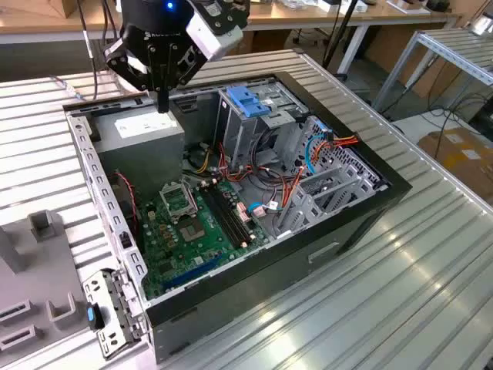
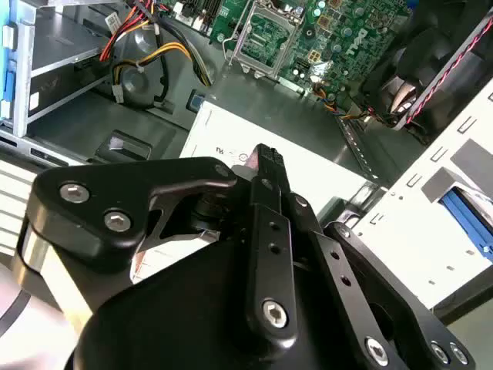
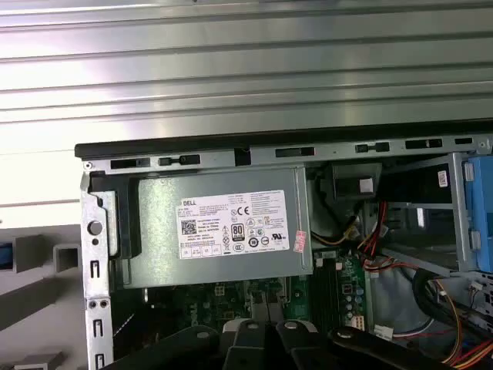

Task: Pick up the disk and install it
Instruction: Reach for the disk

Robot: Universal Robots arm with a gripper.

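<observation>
The disk is out of view. My gripper [image 1: 163, 105] hangs over the back left corner of the open computer case [image 1: 362, 208], as the exterior view has it. Its black fingers are shut together with nothing between them. Its tip sits just above the grey power-supply box [image 1: 142, 132] with the white sticker [image 3: 233, 227]. In the second wrist view the gripper [image 2: 266, 158] points down at that same box [image 2: 300, 123]. The metal drive cage with a light-blue plastic top [image 1: 250, 102] stands inside the case, to the exterior view's right of the gripper.
The case lies on its side on a ribbed metal table [image 1: 431, 293]. A green motherboard [image 1: 192, 223] and red, yellow and blue cables [image 1: 323, 146] fill its inside. A grey fixture with raised blocks [image 1: 38, 270] sits at the exterior view's left. Workbenches stand behind.
</observation>
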